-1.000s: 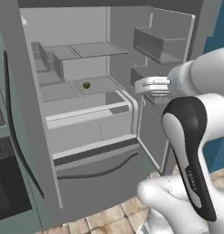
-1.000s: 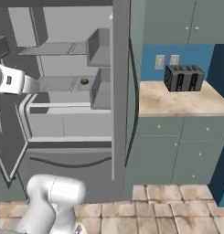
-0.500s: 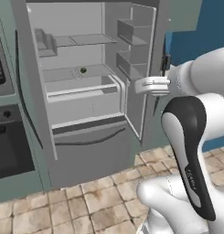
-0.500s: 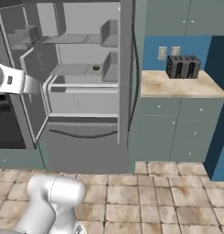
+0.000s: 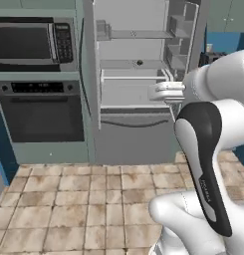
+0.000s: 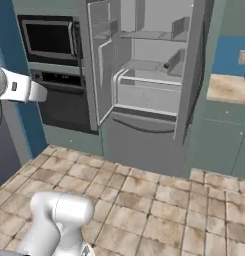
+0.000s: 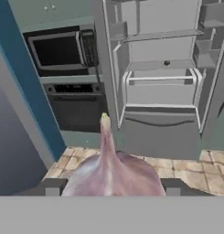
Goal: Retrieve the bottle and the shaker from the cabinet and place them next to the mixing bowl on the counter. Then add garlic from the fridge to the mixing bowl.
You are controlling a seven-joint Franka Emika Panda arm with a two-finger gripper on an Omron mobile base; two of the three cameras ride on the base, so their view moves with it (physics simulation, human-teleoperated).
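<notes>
Gripping the garlic between its two dark fingertips, the pincer is partly spread, its tips pressed to either side of the bulb. And what a view from the hand: the pale purple bulb sits right up front, its pointed stem standing tall against the kitchen beyond.

Over to the arm! In the left base view it rises from the lower right, a dark-jointed link climbing to a bulky white elbow, with the white wrist section reaching out level toward the left, in front of the fridge. In the right base view a white link juts in from the left edge, level with the oven.

The fridge stands well ahead with both upper doors swung wide, grey shelves and a white drawer on show. One small dark item sits on a middle shelf; too small to say what it is. To the fridge's left, a microwave is stacked above the oven in the tall cabinet. On the far right of the right base view, a corner of a beige surface peeks in. Tan tiled floor stretches between the base and the appliances.
</notes>
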